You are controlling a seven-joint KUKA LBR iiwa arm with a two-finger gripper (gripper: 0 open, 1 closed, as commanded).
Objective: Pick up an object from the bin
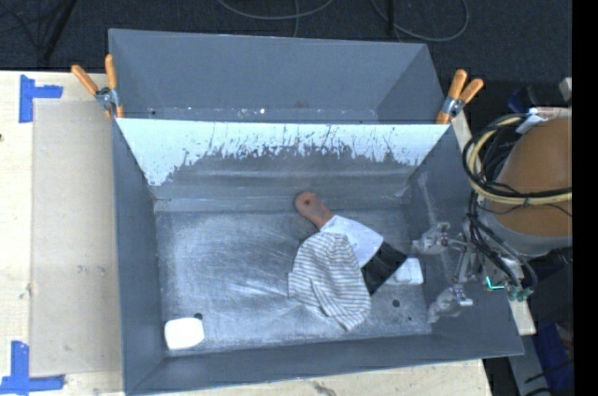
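Where the small white piece (409, 272) lies on the right of the bin (280, 86) floor, you see your end effector (443, 271) just beside it, fingers spread and nothing between them. A black object (381, 269) touches the piece's left side, partly under a striped grey-and-white cloth (327, 280). A brown handle (312, 206) pokes out behind the cloth. A white block (184, 332) sits well apart, in the near left corner.
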